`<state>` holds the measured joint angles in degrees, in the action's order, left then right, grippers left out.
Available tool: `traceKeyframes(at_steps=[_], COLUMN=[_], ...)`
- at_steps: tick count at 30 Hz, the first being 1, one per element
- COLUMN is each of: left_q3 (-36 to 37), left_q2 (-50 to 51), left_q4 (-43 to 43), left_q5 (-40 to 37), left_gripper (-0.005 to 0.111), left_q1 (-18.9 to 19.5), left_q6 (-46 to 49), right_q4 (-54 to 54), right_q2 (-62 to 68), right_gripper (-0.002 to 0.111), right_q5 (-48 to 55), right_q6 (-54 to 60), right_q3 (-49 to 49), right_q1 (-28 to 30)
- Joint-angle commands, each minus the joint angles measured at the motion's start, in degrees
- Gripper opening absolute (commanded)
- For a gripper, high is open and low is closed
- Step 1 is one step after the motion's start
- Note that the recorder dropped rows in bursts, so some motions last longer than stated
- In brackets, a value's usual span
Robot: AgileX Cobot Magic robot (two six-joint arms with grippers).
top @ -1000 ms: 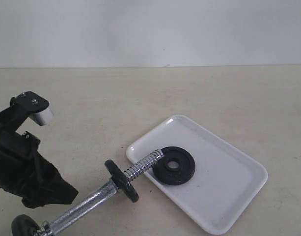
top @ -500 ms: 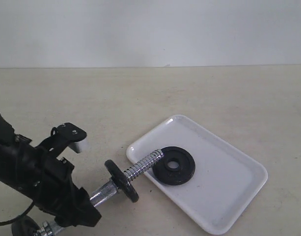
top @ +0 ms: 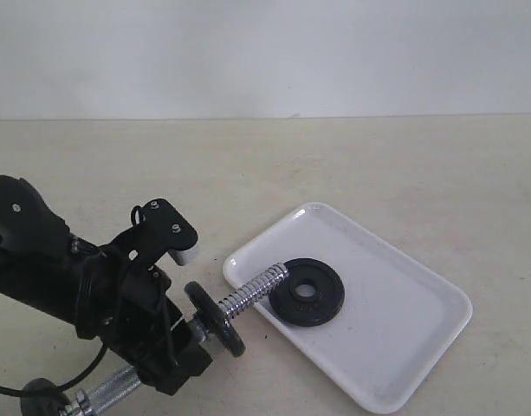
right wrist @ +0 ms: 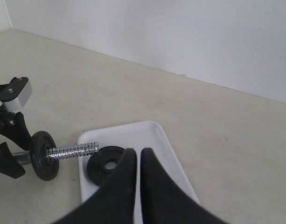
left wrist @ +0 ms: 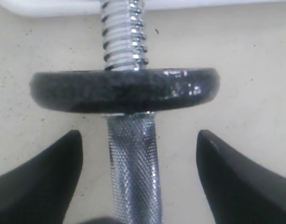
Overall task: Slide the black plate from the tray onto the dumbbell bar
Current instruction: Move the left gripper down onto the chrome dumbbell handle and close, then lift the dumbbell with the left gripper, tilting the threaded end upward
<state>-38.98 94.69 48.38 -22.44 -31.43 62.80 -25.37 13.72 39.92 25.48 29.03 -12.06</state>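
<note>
The dumbbell bar [left wrist: 133, 177] is straddled by the wide-open left gripper [left wrist: 138, 135]; the right gripper [right wrist: 137, 151] is seen closed, empty.

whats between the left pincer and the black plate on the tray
The black disc on the bar, then the bar's threaded chrome end; the exterior view shows it.

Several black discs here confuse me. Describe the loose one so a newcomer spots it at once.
Find the white tray. The black plate lies flat in it, beside the threaded tip of the dumbbell bar. Unlike the disc upright on the bar, its centre hole is empty.
</note>
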Motion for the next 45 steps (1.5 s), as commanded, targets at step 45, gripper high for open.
traceKeyframes(at_steps=[45], left_q3=[-0.43], left_q2=[6.07], left_q4=[-3.35], left_q5=[4.77], left_gripper=[0.046], left_q1=[-0.50], left_q6=[-4.09], right_q4=[-0.05], right_q2=[0.13], right_gripper=[0.001], right_q5=[1.78], right_q6=[0.44], right_q3=[0.29], right_q1=[0.12])
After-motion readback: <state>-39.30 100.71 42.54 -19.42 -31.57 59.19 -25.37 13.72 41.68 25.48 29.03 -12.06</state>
